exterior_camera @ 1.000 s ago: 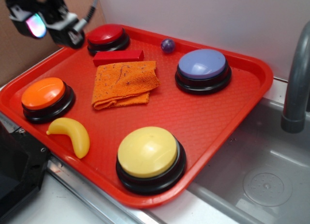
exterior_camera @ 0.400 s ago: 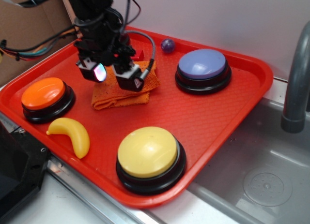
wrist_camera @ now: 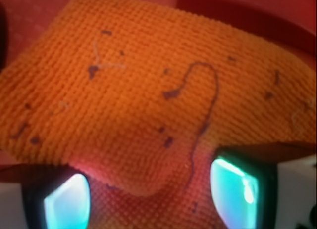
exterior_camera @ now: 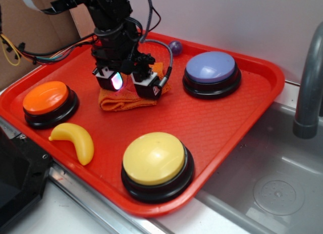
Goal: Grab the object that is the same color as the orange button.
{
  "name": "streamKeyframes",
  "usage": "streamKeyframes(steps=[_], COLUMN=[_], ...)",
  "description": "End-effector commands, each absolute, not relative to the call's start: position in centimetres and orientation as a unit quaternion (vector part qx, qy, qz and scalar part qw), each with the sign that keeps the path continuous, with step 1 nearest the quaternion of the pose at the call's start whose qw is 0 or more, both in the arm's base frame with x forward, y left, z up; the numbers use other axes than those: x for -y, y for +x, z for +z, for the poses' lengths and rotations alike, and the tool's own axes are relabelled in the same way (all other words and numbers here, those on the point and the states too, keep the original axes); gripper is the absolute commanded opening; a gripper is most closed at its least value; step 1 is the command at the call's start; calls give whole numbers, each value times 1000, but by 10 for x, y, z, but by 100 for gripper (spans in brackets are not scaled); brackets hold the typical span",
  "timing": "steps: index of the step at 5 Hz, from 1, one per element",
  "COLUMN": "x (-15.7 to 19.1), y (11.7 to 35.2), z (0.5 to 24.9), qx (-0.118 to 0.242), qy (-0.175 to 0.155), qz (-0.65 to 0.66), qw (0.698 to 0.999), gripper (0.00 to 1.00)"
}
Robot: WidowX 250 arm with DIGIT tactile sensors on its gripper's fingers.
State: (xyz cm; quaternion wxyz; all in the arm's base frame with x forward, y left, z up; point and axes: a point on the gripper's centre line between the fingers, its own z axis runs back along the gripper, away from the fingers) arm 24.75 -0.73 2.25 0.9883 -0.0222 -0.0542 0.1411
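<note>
Centrally, the gripper (exterior_camera: 130,84) rests low on the orange cloth (wrist_camera: 148,105), jaws spread wide astride it; open red tray (exterior_camera: 202,123) separates cloth from orange button (exterior_camera: 45,97).

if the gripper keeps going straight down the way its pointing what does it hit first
Most likely the orange cloth. The gripper points down at it with its fingers spread, and the wrist view shows the weave filling the space ahead. Whether the fingertips already touch it is unclear.
</note>
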Motion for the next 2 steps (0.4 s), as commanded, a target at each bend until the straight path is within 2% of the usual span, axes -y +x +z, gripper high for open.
streamKeyframes(steps=[1, 2], x=[-6, -9], y=[267, 269], z=[22, 25], qx=[76, 76], qy=[6, 11], qz=[165, 166], qw=[983, 983], gripper=[0, 0])
